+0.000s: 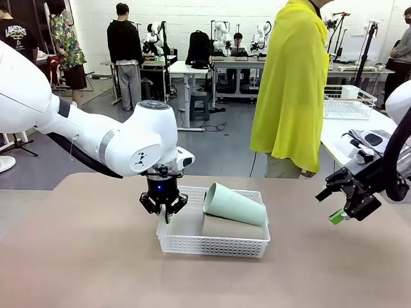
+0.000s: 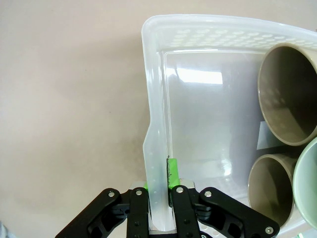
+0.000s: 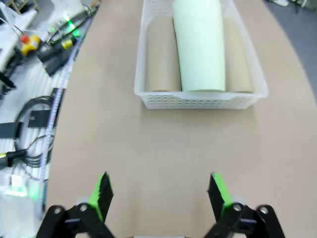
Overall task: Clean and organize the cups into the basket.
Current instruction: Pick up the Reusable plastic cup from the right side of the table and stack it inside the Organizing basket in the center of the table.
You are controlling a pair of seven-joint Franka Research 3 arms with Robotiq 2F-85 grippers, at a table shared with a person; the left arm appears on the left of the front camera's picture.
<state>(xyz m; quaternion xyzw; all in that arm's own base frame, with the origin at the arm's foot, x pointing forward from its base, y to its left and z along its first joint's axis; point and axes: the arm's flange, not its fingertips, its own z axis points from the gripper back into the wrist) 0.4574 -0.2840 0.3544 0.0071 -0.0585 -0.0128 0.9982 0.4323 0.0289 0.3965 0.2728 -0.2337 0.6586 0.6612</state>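
Observation:
The white basket (image 1: 212,246) stands mid-table. In it two taupe cups (image 1: 225,226) lie side by side, and a mint green cup (image 1: 234,204) rests on top of them, its mouth tilted up to the left. My left gripper (image 1: 164,206) is shut on the basket's left end wall. The left wrist view shows that gripper (image 2: 159,181) pinching the basket's wall (image 2: 157,99), with the taupe cups' mouths (image 2: 290,94) and the mint cup's rim (image 2: 309,186) at the right. My right gripper (image 1: 339,208) hangs open above the table's right side, well apart from the basket. The right wrist view has that gripper (image 3: 159,193) open, with the basket (image 3: 198,100) and the mint cup (image 3: 198,44) ahead.
A person in a yellow top (image 1: 289,83) stands at the far side of the table. A white wire rack (image 1: 347,102) sits on a side table at the right. Cables and gear (image 3: 29,114) lie beyond the table's edge.

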